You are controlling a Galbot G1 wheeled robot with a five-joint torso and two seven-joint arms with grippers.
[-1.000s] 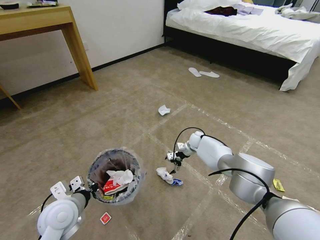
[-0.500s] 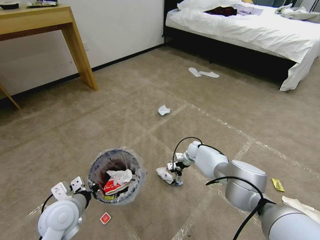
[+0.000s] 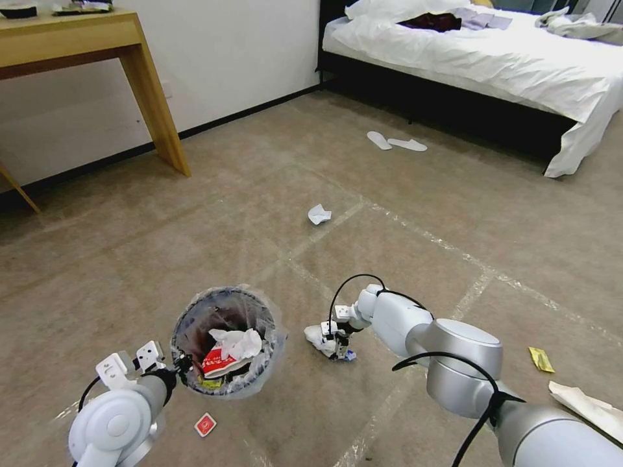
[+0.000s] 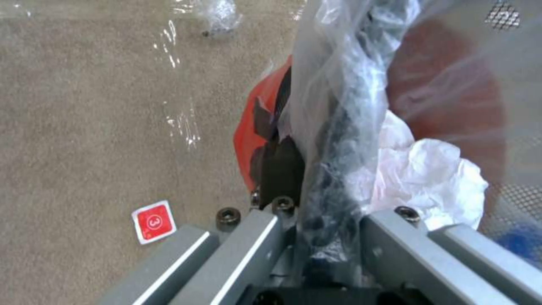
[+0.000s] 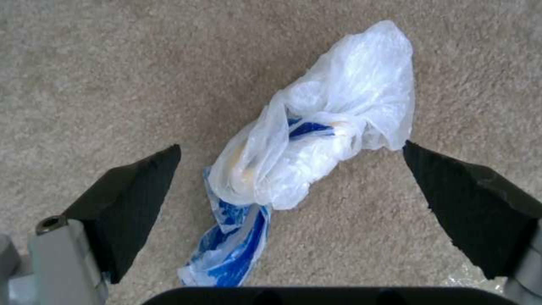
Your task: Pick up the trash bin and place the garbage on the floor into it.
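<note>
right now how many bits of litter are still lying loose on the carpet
5: a white-and-blue plastic bag under the open right gripper, white paper farther out, a red card beside the trash bin, a yellow wrapper, crumpled paper. More may be hidden.

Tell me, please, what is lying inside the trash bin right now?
Inside the trash bin, held at its rim by the left gripper, lie a crumpled white tissue, a crushed red-white paper cup and a yellow scrap. Anything beneath them is covered.
</note>
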